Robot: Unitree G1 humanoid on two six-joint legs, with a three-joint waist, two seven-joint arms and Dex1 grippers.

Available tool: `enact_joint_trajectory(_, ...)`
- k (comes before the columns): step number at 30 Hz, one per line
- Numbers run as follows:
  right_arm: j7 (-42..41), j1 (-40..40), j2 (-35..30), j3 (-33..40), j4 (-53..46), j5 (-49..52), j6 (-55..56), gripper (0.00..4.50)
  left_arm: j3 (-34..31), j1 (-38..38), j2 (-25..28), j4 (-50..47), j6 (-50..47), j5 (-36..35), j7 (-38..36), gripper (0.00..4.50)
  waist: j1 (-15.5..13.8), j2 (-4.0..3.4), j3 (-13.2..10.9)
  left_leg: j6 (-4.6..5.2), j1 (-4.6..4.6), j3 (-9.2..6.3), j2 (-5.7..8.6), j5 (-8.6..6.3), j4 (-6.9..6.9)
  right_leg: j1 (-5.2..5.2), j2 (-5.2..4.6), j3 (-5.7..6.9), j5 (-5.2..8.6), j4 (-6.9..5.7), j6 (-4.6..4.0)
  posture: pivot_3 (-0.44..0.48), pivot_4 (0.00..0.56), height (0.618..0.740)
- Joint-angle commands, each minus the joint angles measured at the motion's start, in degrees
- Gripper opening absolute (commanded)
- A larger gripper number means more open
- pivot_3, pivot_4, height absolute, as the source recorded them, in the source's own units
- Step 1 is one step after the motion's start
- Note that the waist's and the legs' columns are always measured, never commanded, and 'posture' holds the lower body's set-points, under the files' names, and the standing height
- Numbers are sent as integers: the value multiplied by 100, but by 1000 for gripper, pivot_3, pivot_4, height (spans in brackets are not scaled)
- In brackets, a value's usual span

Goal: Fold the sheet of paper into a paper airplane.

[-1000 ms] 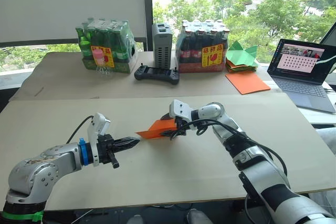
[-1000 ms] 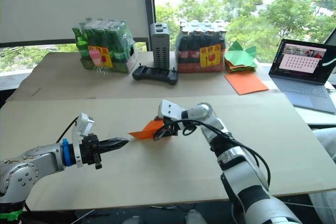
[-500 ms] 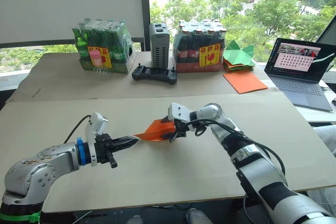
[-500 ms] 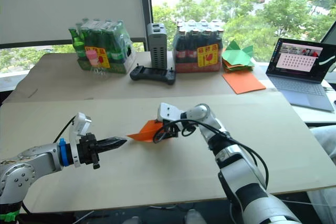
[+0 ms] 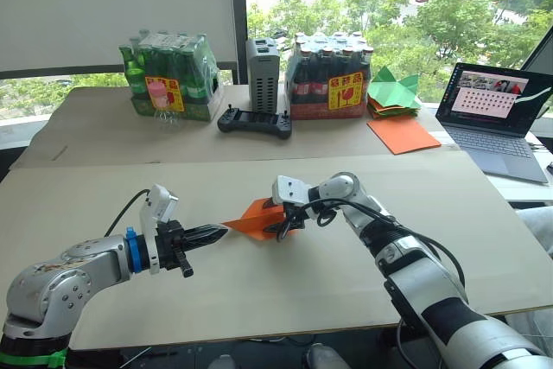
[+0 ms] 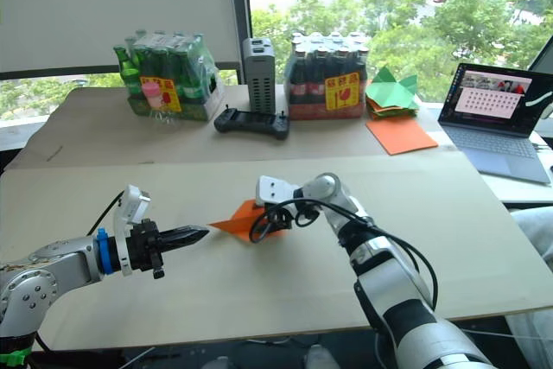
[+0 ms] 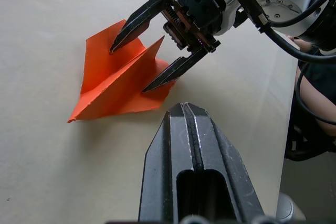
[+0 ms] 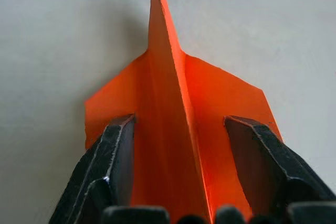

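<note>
Along the far edge of the pale beige cardboard-covered table: a shrink-wrapped pack of green glass bottles at eleven o'clock, a grey ribbed upright box and a black handheld controller at twelve, a shrink-wrapped pack of dark bottles with red labels just right of those. Further round toward two o'clock, a stack of folded green paper shapes, a smooth flat orange sheet in front of it, and an open grey laptop with a lit screen at the table's right edge. All well apart from the middle of the table; nothing lying between the two arms but the paper airplane.

At the centre, the small bright orange paper airplane, resting on the table: a matte, thin, sharply creased wedge with pointed nose aimed toward nine o'clock, two flat wings spread on the surface and a central keel fold standing upright between them.

Right gripper, black and metal with tapered fingers, wide open, straddling the tail end of the plane, one fingertip over each wing with the raised fold in the gap; contact with the paper not clear, no grasp.

Left gripper, ridged black fingers pressed together to a point, holding nothing, just beside the nose at nine o'clock from it, apart from the paper.
</note>
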State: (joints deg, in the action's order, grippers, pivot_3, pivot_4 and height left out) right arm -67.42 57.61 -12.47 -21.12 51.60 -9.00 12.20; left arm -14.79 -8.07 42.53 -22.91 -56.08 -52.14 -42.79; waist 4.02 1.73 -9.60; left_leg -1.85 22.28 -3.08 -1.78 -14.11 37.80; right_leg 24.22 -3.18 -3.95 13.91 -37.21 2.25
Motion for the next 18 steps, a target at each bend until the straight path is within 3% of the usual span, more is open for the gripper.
enact_joint_trajectory(1, 16, 185, 49, 20, 83, -27, 135, 1367, -200, 20, 50, -221, 41, -155, 36, 0, 1, 0, 0, 0, 0, 0, 0, 0, 0, 0, 0, 0, 0, 0, 0, 0, 150, 740)
enact_joint_trajectory(5, 41, 224, 77, 2, 219, -84, 185, 37, -201, 34, 48, -238, 42, -184, 68, 0, 1, 0, 0, 0, -2, 0, 0, 0, 0, -1, 0, 0, 0, -1, -1, 0, 150, 740)
enact_joint_trajectory(14, 148, 321, 69, 154, 287, -15, 79, 37, -181, 86, 36, -279, 71, -261, 160, 0, 0, 0, 0, 0, -2, 0, 0, 0, 0, -1, 0, -1, -1, -1, -1, 0, 150, 740)
enact_joint_trajectory(18, 246, 295, -140, 520, -122, 247, -684, 37, -153, 65, 25, -274, 92, -291, 184, 0, -3, -1, 0, 0, -1, 0, 0, 0, 0, -1, -1, -1, -1, -1, -1, 0, 150, 740)
